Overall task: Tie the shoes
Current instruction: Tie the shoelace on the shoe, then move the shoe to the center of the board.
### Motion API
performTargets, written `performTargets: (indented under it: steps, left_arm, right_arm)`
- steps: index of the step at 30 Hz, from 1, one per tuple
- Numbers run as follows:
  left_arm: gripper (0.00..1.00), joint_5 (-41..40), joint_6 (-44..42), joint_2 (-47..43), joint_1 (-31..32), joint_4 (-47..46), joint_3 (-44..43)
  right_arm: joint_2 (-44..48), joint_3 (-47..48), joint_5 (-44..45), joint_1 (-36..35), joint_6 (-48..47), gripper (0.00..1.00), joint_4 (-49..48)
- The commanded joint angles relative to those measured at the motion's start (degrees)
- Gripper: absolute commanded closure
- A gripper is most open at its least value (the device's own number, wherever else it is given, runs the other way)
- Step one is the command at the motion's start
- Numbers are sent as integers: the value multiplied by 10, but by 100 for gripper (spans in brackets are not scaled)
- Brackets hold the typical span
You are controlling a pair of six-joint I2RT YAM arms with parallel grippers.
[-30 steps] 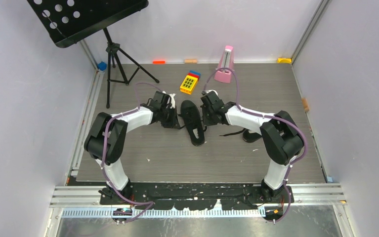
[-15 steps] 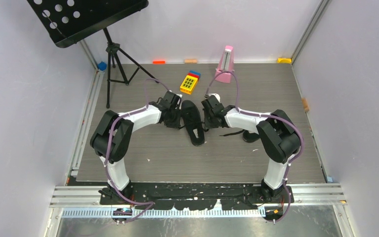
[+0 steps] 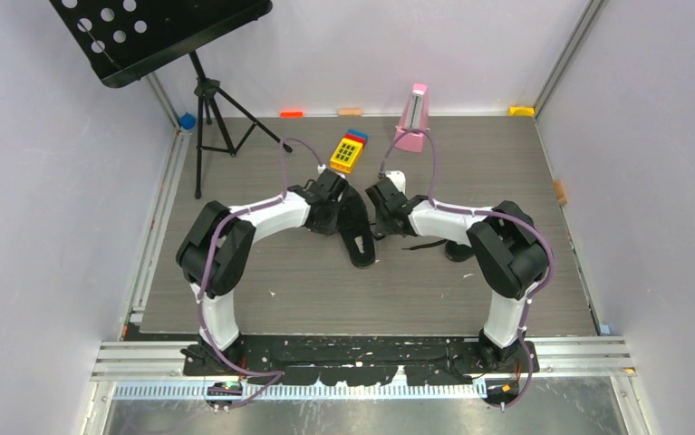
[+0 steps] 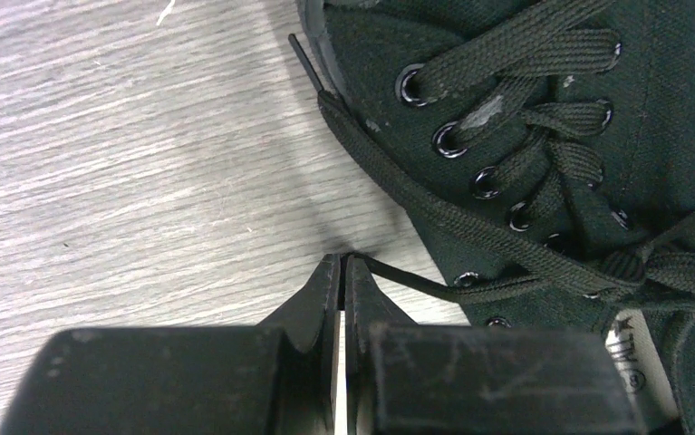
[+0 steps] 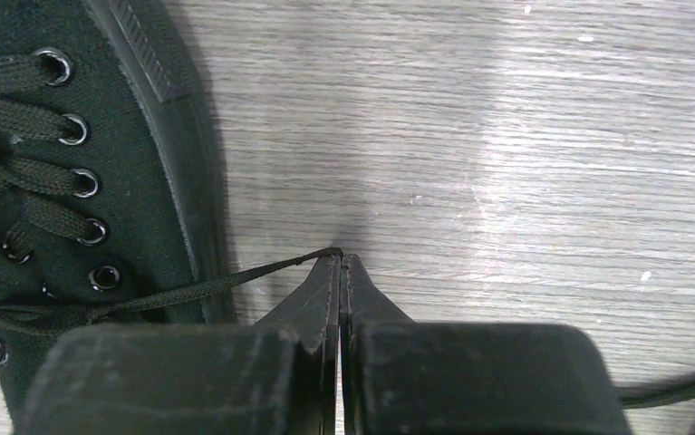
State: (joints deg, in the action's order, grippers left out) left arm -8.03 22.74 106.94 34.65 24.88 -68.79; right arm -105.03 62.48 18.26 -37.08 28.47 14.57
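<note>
A black canvas shoe (image 3: 357, 231) lies mid-table between my two grippers, toe toward the back. It fills the upper right of the left wrist view (image 4: 543, 136) and the left edge of the right wrist view (image 5: 62, 181). My left gripper (image 4: 342, 258) is shut on a black lace (image 4: 407, 279) running from the shoe's left side. My right gripper (image 5: 340, 256) is shut on another lace end (image 5: 226, 281) from the shoe's right side. In the top view the left gripper (image 3: 336, 210) and right gripper (image 3: 381, 207) flank the shoe closely. The second shoe (image 3: 459, 248) lies right, mostly hidden behind my right arm.
A yellow toy block (image 3: 348, 151) and a pink metronome (image 3: 411, 118) stand behind the shoe. A black music stand (image 3: 207, 100) is at the back left. A loose lace (image 3: 425, 245) trails from the second shoe. Purple walls close the table in.
My left gripper has turned in place, up against the shoe's left side. My right gripper has shifted slightly left toward the shoe. The shoe has stayed in place.
</note>
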Motion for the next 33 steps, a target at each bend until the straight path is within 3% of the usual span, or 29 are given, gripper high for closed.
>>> performTargets:
  steps: [1,7,11,13,16,20,25,29,32,33]
  left_arm:
    - [100,-154,-34,39,5,110,4]
    - [100,-167,-41,46,19,118,-7]
    - [100,-115,-46,34,20,100,-11]
    - [99,-87,-46,15,19,91,-17]
    - [79,-77,-41,-22,20,101,-34]
    - [54,-71,-43,-90,19,118,-44]
    - [36,-14,-20,-184,19,106,1]
    - [29,50,25,-252,20,41,66]
    - [5,132,86,-280,23,-33,118]
    - [1,144,101,-279,28,-52,129]
  right_arm:
    - [-16,-11,156,21,-1,100,81]
    - [-10,-7,176,17,2,100,82]
    - [0,9,101,17,-22,100,73]
    - [7,27,38,17,-24,81,71]
    - [49,36,-39,24,-24,53,48]
    - [111,36,-110,39,-17,40,36]
    - [192,-7,-157,45,-25,15,46]
    - [277,-63,-152,52,-30,13,45]
    - [343,-94,-105,67,-19,12,52]
    - [361,-98,-84,76,-8,12,63]
